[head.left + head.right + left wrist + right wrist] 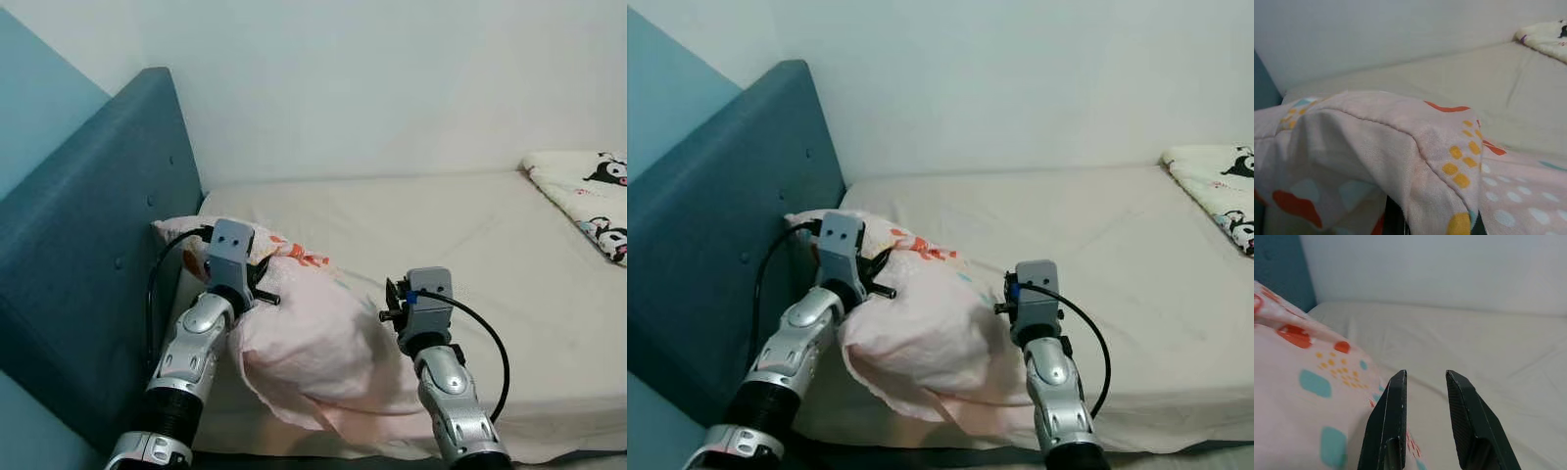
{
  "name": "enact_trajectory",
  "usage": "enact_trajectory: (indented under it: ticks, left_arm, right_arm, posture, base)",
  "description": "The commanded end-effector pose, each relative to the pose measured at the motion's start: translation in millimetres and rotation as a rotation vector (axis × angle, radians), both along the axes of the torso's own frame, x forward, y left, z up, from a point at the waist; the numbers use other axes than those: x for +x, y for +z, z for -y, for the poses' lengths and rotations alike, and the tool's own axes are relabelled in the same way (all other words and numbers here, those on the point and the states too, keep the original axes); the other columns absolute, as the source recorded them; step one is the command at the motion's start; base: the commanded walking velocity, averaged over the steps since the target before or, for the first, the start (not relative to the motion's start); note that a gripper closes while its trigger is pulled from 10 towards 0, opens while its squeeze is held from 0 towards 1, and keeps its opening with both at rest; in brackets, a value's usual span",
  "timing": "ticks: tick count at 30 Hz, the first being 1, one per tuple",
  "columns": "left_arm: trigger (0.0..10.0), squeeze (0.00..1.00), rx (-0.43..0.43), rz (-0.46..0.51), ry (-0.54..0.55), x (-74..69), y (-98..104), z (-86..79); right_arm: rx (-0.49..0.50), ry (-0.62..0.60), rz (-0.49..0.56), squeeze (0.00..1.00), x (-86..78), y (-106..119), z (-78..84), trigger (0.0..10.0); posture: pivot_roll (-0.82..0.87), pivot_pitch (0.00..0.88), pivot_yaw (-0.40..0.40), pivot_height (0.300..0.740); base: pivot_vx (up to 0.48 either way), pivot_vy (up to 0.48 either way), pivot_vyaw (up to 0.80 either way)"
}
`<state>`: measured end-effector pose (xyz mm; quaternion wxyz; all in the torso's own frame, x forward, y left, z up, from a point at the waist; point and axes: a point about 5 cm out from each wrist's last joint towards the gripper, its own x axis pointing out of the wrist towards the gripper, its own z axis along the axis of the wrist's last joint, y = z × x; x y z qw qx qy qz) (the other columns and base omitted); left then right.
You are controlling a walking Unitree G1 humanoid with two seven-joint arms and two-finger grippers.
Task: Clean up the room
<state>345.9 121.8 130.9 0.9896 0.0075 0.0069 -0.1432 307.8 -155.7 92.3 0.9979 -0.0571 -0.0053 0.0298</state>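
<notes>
pillow [304, 343] on bed [460, 245] beside headboard [88, 245], blanket [588, 196] far right

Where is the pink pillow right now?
The pink pillow lies at the bed's near left corner, beside the blue headboard, between the left claw and right claw.

The pink pillow [304, 343] bulks between both arms, hard against the blue headboard [93, 245]. Beyond it the mattress [441, 235] lies bare up to the folded blanket [588, 196] at the far corner.

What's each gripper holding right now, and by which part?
Left gripper is at the pink pillow, at its end nearest the blue headboard; fabric hides whether it grips. Right gripper holds nothing, jaws open beside the pillow.
</notes>
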Motion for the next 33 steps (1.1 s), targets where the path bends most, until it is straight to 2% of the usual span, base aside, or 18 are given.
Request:
enact_trajectory:
  ticks: [1,6,9,10,12,14,17,19,21,23,25,26,27,28,30,33]
  left_arm:
    - [10.0,0.0,0.031,0.097,-0.007,4.4,17.3,2.4]
    - [10.0,0.0,0.071,0.114,-0.013,4.4,16.9,4.5]
    - [10.0,0.0,0.113,0.123,-0.022,4.2,15.0,4.4]
    - [10.0,0.0,0.152,0.113,-0.022,4.3,11.1,3.4]
    - [10.0,0.0,0.165,0.106,-0.02,4.4,9.2,2.7]
    - [10.0,0.0,0.234,0.108,-0.024,4.8,4.6,0.7]
    - [10.0,0.0,0.271,0.116,-0.031,5.5,3.2,0.4]
    - [10.0,0.0,0.364,0.152,-0.059,15.4,5.9,5.8]
    - [10.0,0.0,0.394,0.163,-0.063,19.1,7.7,7.8]
    - [10.0,0.0,0.453,0.216,-0.067,27.5,18.6,14.0]
    - [10.0,0.0,0.477,0.281,-0.076,32.8,32.5,22.3]
    - [10.0,0.0,0.475,0.323,-0.104,34.7,42.0,31.5]
    - [10.0,0.0,0.462,0.389,-0.159,36.0,57.6,47.8]
    - [10.0,0.0,0.455,0.413,-0.18,36.0,63.4,54.1]
    - [10.0,0.0,0.45,0.426,-0.191,35.9,66.4,57.3]
    - [10.0,0.0,0.377,0.462,-0.217,36.8,82.1,71.1]
  right_arm:
    - [0.009,-0.003,-0.018,0.0,0.5,-2.6,-1.2,10.0]
    - [0.012,-0.005,-0.012,0.0,0.9,-1.6,-0.9,10.0]
    - [0.003,-0.003,-0.01,0.0,1.2,-1.3,-1.3,10.0]
    - [0.003,-0.005,-0.01,0.0,1.3,-1.2,-1.5,10.0]
    - [0.003,-0.005,-0.009,0.0,1.3,-1.1,-1.6,10.0]
    - [0.002,-0.007,-0.009,0.0,1.1,-1.2,-1.7,10.0]
    - [0.001,-0.008,-0.009,0.0,1.0,-1.3,-1.7,10.0]
    - [-0.008,-0.012,-0.014,0.0,1.9,-2.7,-1.4,10.0]
    - [-0.013,-0.012,-0.016,0.0,2.3,-3.2,-1.6,10.0]
    - [-0.017,-0.014,-0.016,0.0,3.8,-3.0,-2.2,10.0]
    - [-0.018,-0.017,-0.012,0.0,5.2,-1.2,-2.7,10.0]
    - [-0.018,-0.019,-0.008,0.0,6.3,0.4,-3.0,10.0]
    - [-0.017,-0.02,-0.004,0.0,7.6,2.2,-3.5,10.0]
    - [-0.017,-0.02,-0.002,0.0,7.8,2.7,-3.7,10.0]
    - [-0.018,-0.02,-0.002,0.0,7.8,2.8,-3.8,10.0]
    - [-0.02,-0.017,0.0,0.0,8.4,3.2,-4.4,10.0]
  posture:
    - [-0.02,0.0,0.025,0.74]
    - [-0.02,0.0,0.026,0.74]
    - [-0.02,0.0,0.026,0.74]
    - [-0.02,0.0,0.027,0.74]
    - [-0.02,0.0,0.027,0.74]
    - [-0.02,0.0,0.024,0.74]
    - [-0.02,0.0,0.024,0.74]
    - [-0.02,0.0,0.016,0.74]
    - [-0.02,0.0,0.017,0.74]
    - [-0.03,0.0,0.021,0.74]
    - [-0.03,0.004,0.026,0.74]
    - [-0.03,0.008,0.028,0.74]
    - [-0.04,0.015,0.031,0.74]
    - [-0.04,0.019,0.033,0.74]
    - [-0.04,0.019,0.033,0.74]
    - [-0.04,0.023,0.034,0.74]
  base:
    - [0.0,0.0,0.0]
    - [0.0,0.0,0.0]
    - [0.0,0.0,0.0]
    - [0.0,0.0,0.0]
    - [0.0,0.0,0.0]
    - [0.0,0.0,0.0]
    - [0.0,0.0,0.0]
    - [0.0,0.0,0.0]
    - [0.0,0.0,0.0]
    - [0.0,0.0,0.0]
    - [0.0,0.0,0.0]
    - [0.0,0.0,0.0]
    - [0.0,0.0,0.0]
    - [0.0,0.0,0.0]
    - [0.0,0.0,0.0]
    - [0.0,0.0,0.0]
